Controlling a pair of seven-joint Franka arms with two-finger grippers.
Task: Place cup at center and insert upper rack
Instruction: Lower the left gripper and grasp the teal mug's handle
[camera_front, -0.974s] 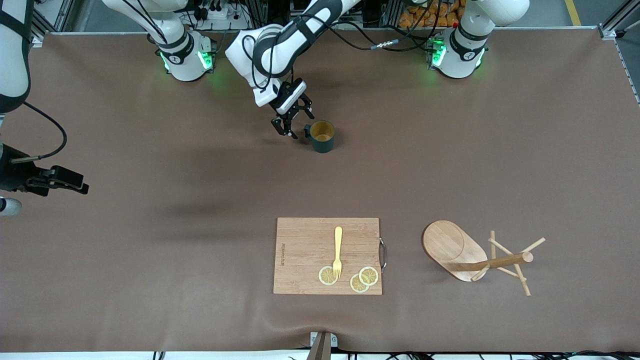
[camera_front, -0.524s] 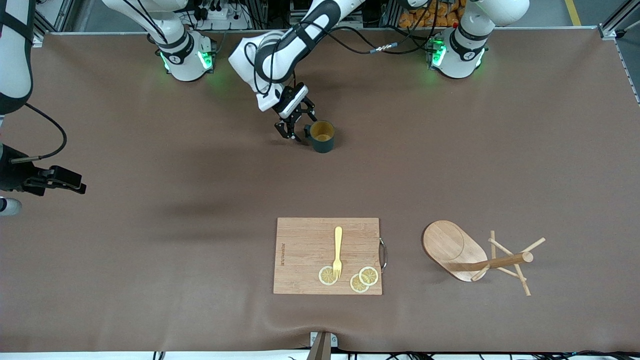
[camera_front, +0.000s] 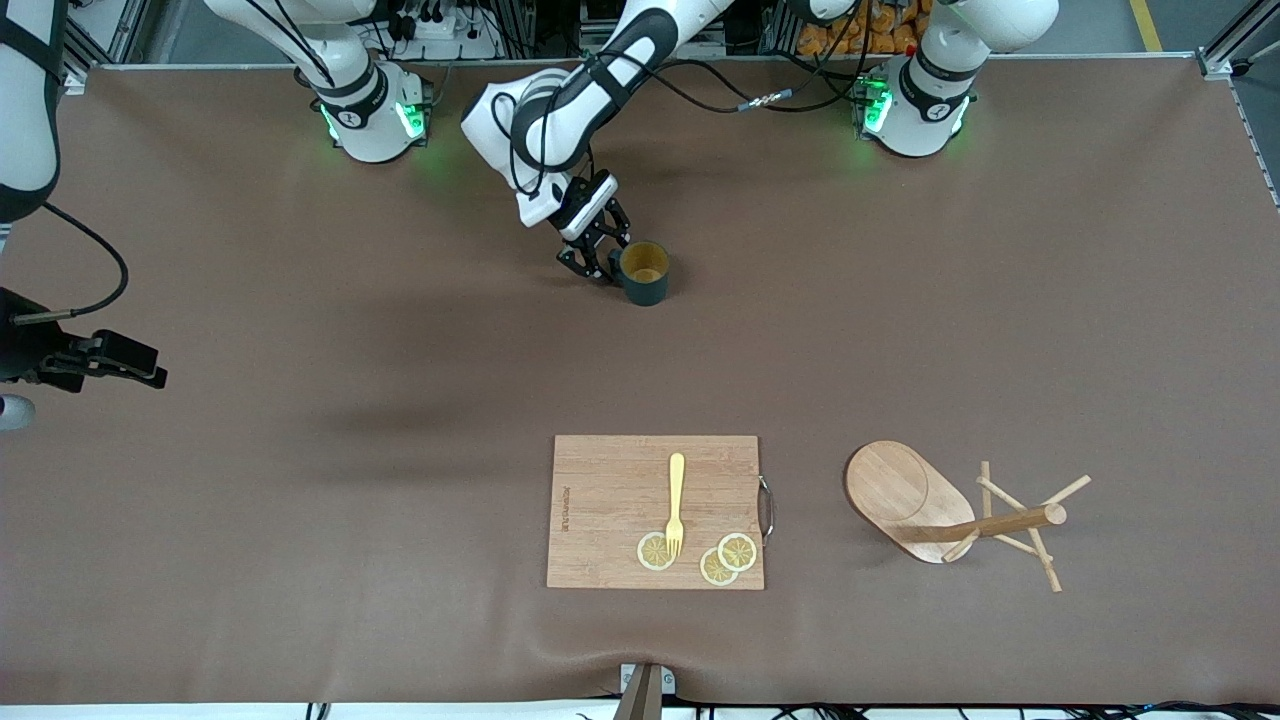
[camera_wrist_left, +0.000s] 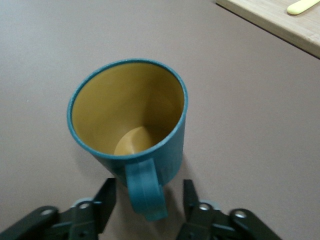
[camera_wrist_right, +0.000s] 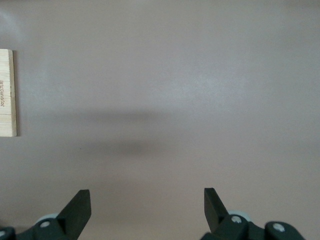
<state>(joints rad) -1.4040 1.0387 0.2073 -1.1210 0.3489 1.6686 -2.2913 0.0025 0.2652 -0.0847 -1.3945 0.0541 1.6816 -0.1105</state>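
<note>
We have the left gripper (camera_front: 597, 262) down at the small dark teal-green mug with the yellowish-tan inside (camera_front: 643, 272), which stands upright on the brown table cover (camera_front: 300, 500), nearer the robots' bases than the rectangular bamboo cutting board (camera_front: 610, 490) and roughly midway between the two arms' ends. In the left wrist view the mug's loop handle (camera_wrist_left: 145, 192) sits between the two fingers (camera_wrist_left: 105, 202), with a gap on each side — the jaws are part-way in but not yet pressing, so nothing is held.

To do this well, we should close squarely on the handle, fingers flat on its two faces, low enough to catch the loop's full depth; an off-centre pinch would likely twist the mug. Then lift straight up before carrying.

The mug's axis is vertical, mouth up, handle pointing toward the right arm's end of the table, straight at the gripper.

The light wooden mug tree with the oval bamboo base (camera_front: 905, 495) stands upright beside the board, toward the left arm's end; its round post (camera_front: 1000, 523) rises from the base.

The right gripper (camera_wrist_right: 147, 207) waits over bare cover at its own end, jaws wide and empty.
</note>
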